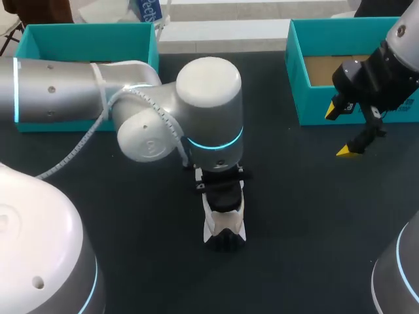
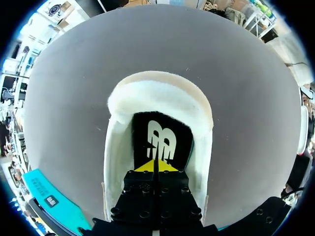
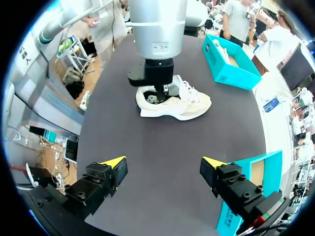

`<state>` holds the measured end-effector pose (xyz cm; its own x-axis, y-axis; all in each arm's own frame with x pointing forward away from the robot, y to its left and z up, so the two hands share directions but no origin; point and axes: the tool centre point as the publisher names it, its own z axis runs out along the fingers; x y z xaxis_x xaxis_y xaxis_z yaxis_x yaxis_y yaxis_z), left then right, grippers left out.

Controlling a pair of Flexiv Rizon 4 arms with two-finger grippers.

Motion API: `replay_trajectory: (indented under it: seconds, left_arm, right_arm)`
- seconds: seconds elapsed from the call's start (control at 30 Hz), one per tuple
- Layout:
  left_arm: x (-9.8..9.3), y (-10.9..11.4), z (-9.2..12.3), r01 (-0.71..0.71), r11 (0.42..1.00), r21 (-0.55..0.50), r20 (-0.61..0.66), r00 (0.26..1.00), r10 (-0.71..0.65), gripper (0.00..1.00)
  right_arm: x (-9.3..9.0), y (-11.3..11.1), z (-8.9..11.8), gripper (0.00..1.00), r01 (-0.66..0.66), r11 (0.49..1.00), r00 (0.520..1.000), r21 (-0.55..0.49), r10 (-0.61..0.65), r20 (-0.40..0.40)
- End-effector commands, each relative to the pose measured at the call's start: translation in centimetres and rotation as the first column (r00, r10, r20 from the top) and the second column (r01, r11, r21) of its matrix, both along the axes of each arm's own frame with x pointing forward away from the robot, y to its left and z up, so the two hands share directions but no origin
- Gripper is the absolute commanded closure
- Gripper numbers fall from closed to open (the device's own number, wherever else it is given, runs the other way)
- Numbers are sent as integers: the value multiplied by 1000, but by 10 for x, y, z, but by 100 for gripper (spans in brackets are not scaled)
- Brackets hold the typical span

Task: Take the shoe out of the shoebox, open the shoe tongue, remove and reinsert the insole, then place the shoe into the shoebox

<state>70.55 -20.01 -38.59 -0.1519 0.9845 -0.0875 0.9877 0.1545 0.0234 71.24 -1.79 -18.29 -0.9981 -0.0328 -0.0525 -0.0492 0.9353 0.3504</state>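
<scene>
1. The cream sneaker [image 1: 224,226] with a fleecy collar lies on the dark table [image 1: 301,216], long axis 12-to-6, heel at 6.
2. Left gripper [image 2: 156,166], clenched, sits on the flat black insole [image 2: 162,137].
3. Right gripper [image 3: 163,162] hangs released by the teal shoebox [image 1: 298,85] at 2 o'clock.

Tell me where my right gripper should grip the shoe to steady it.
Probably the toe end, pinched across its width from above. The shoe stands upright on its sole, its toe is low and narrow, and the left gripper fills the heel opening, so only the front is free. The right gripper is open.
</scene>
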Motion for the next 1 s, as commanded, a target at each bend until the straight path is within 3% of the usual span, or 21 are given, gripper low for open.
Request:
replay_trajectory:
  seconds: [0.03,0.2,0.4,0.77,1.0]
  left_arm:
    - [-2,8,18,13,1000,-22,-13,1000,-13,100]
    - [-14,9,28,51,998,-43,-72,996,-54,100]
    - [-27,5,8,74,997,-25,-113,991,-76,100]
    - [-27,0,-30,56,997,-55,-134,989,-63,100]
    - [-24,4,-20,59,997,-48,-122,990,-64,100]
  right_arm:
    - [2,1,-1,0,0,1000,1000,-2,0,-3]
    - [2,1,-1,0,0,1000,1000,-2,0,-3]
    - [2,1,-1,0,0,1000,1000,-2,0,-3]
    - [2,1,-1,0,0,1000,1000,-2,0,-3]
    - [2,1,-1,0,0,1000,1000,-2,0,-3]
